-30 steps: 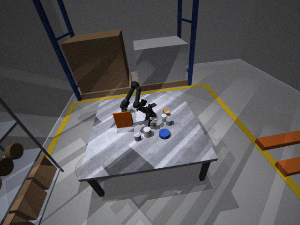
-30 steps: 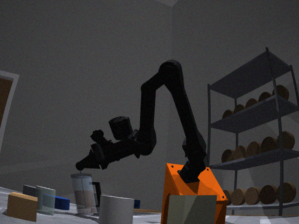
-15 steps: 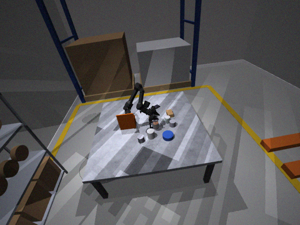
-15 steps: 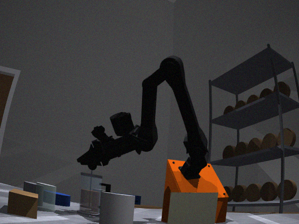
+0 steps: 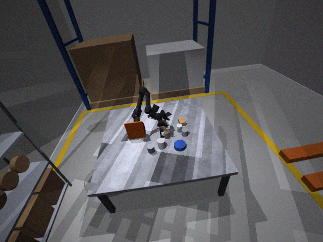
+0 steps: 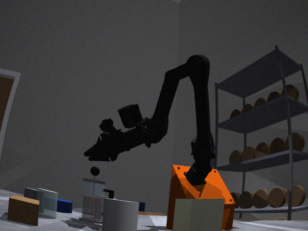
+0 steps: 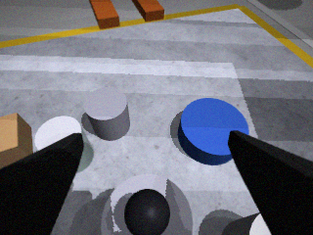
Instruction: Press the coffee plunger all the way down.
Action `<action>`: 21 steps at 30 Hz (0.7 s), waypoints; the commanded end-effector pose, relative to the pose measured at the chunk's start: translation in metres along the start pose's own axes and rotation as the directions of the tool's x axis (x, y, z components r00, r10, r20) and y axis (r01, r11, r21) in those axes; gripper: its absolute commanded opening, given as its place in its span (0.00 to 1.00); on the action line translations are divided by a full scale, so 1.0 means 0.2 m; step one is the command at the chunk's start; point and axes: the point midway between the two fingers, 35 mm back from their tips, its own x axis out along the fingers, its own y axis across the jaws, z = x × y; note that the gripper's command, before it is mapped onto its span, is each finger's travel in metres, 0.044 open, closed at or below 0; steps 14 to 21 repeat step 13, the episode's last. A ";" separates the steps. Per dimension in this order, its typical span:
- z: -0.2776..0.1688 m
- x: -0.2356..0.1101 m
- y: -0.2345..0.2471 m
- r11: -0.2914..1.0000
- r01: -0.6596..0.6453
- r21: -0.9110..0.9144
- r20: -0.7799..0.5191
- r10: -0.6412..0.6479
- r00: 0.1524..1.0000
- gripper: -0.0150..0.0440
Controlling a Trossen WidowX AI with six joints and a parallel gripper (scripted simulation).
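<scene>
Writing: I can read no brand, label or lettering on anything in my three views.
Jaws: I have the gripper [image 6: 90, 156] spread wide with nothing between the jaws; in the wrist view the two dark fingers stand at the lower left and lower right of the frame.
Plunger: the black plunger knob [image 6: 94, 170] sits just below the gripper with a visible gap, and shows at the bottom centre of the wrist view.
Press: the coffee press [image 6: 93, 196] stands upright at the lower left of the exterior view, glass body with a black handle on its right; I see it near the middle of the tabletop [image 5: 135, 166] in the top view.
Neighbours: a blue disc [image 7: 212, 128], a grey cylinder [image 7: 107, 113], a white cylinder [image 7: 58, 133] and a tan block [image 7: 14, 137] lie around it, all apart from the press.
Arm: my black arm [image 6: 198, 104] rises from an orange base [image 6: 224, 188] left of the middle of the tabletop in the top view.
Surface: grey tabletop, mottled, crossed by pale and dark bands of light.
Room: grey floor with a yellow line [image 5: 250, 119], blue uprights [image 5: 208, 52], a brown crate [image 5: 106, 67], a grey box [image 5: 174, 65], and a shelf rack [image 6: 289, 159] of round brown rolls.
</scene>
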 end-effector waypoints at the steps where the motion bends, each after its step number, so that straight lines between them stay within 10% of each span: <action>1: 0.07 -0.12 0.01 1.000 -0.003 0.000 0.000 0.003 1.000 1.00; 21: 0.10 -0.21 0.02 1.000 -0.006 0.003 0.001 0.006 1.000 1.00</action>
